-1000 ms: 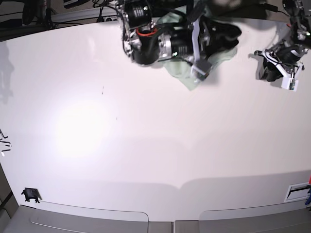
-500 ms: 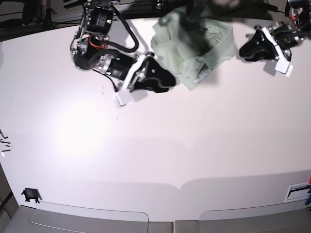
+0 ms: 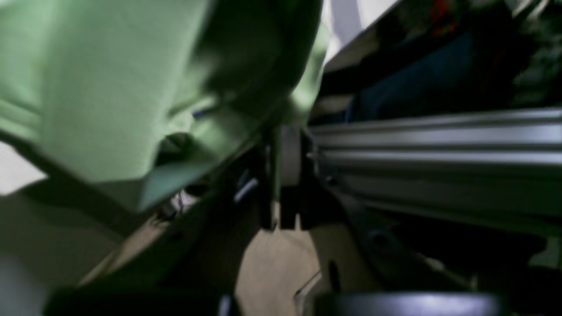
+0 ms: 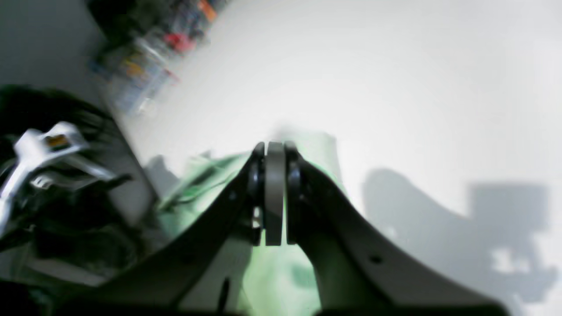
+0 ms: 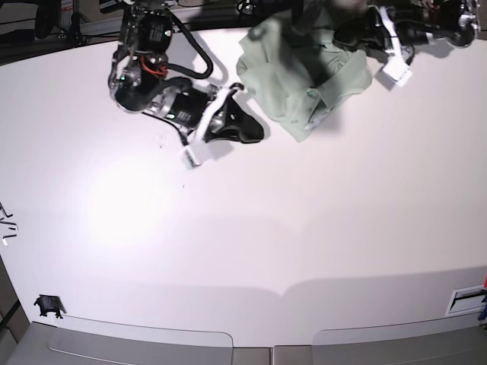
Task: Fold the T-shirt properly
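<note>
T-shirt (image 5: 270,68) lies bunched at the left gripper's (image 3: 279,136) clenched tips, any pinch unclear, and beside the right gripper (image 4: 275,149), clenched without visible cloth, making left nearer.

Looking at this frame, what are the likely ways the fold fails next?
The T-shirt lies bunched at the table's far edge, so a push could slide it off. Its fabric is rumpled into overlapping layers, so a pinch might catch several at once. The left end effector is shut, so unless it opens first, it may only nudge the cloth.
</note>
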`<state>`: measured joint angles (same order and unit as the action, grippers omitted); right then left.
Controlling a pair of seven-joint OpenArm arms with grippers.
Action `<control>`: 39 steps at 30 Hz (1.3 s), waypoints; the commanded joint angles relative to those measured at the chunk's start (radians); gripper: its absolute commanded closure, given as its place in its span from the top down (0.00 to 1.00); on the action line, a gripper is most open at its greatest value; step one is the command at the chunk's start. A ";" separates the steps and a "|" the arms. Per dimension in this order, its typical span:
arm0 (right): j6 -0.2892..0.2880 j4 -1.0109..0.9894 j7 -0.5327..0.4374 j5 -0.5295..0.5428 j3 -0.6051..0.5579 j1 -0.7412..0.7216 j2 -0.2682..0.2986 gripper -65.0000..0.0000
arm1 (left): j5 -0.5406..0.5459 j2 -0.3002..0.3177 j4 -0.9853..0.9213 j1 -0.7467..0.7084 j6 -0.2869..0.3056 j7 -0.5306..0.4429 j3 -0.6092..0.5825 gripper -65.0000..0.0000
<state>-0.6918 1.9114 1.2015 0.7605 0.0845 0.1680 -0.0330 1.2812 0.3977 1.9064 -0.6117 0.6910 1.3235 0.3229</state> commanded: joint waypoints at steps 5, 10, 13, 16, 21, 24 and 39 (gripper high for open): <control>0.022 -0.036 -0.131 -0.168 -0.134 -0.058 -0.018 0.00 | -0.154 0.013 0.013 -0.003 0.007 -0.105 -0.095 0.00; 0.063 -0.092 -0.169 -0.270 -0.168 -0.112 -0.076 0.00 | -0.356 0.013 0.013 -0.003 0.007 -0.204 -0.172 0.00; 0.073 -0.111 -0.172 -0.287 -0.168 -0.140 -0.098 0.00 | -0.452 0.013 0.012 -0.003 0.007 -0.245 -0.204 0.00; 0.073 -0.123 -0.173 -0.286 -0.168 -0.154 -0.104 0.00 | -0.540 0.013 0.006 -0.003 -0.010 -0.308 -0.230 0.00; 0.073 -0.123 -0.169 -0.290 -0.168 -0.154 -0.103 0.00 | -0.734 0.013 -0.066 0.023 -0.118 -0.437 -0.270 0.00; 0.073 -0.123 -0.165 -0.290 -0.168 -0.154 -0.103 0.00 | -0.783 0.013 -0.127 0.076 -0.160 -0.439 -0.272 0.00; 0.107 -0.122 -0.058 -0.290 -0.082 -0.151 -0.103 0.00 | -0.734 0.052 -0.151 0.369 -0.223 -0.386 -0.270 0.00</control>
<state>-0.5819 1.7737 1.1645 0.4492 0.0051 0.0319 -0.1307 0.5323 0.4374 1.7355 -0.2516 0.4641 0.9512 0.0460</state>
